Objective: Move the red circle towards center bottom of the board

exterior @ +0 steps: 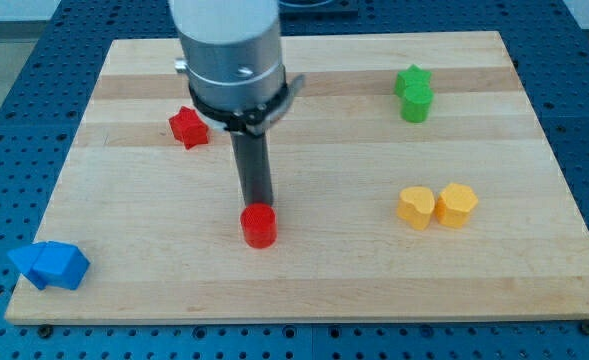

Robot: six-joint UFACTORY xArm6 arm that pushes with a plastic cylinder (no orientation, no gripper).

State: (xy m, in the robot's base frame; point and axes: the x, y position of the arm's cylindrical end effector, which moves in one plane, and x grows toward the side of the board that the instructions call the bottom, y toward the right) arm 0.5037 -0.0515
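The red circle [259, 227], a short red cylinder, sits on the wooden board [314, 260] a little left of centre, in the lower half. My tip [257, 204] stands right at its top edge, touching it from the view's top side. The dark rod rises from there to the arm's grey collar above. The red star [187, 128] lies apart at the upper left.
A green star [411, 79] and a green cylinder [416, 103] touch at the upper right. Two yellow blocks [415, 207] [457, 205] sit side by side at the right. Two blue blocks [49, 265] lie at the bottom left corner.
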